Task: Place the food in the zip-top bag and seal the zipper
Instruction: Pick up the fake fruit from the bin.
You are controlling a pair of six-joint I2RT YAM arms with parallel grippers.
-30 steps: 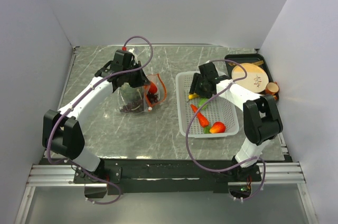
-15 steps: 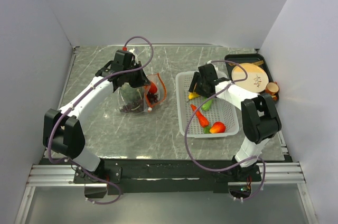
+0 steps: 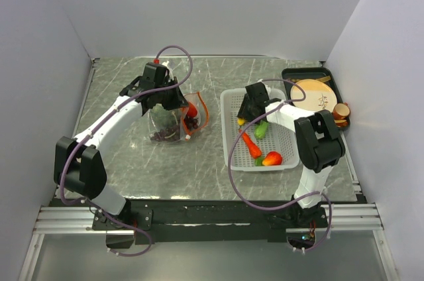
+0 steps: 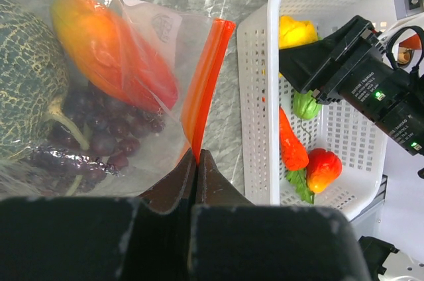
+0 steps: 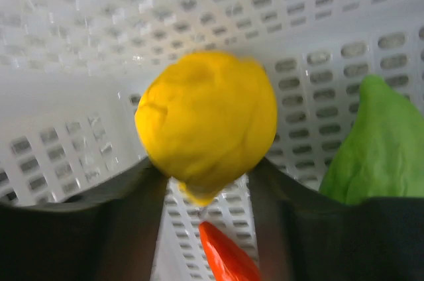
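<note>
walls [image 3: 212, 9]: plain white, 3 sides | tabletop [image 3: 172, 168]: grey veined marble | light: even

Nothing is reading legibly. Tiny white print is showing on the right arm's black housing [image 4: 363, 86], too small to decipher.

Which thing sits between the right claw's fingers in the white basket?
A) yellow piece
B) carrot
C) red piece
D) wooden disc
A: the right wrist view shows the yellow piece between the right gripper fingers, with the basket wall behind.
</note>
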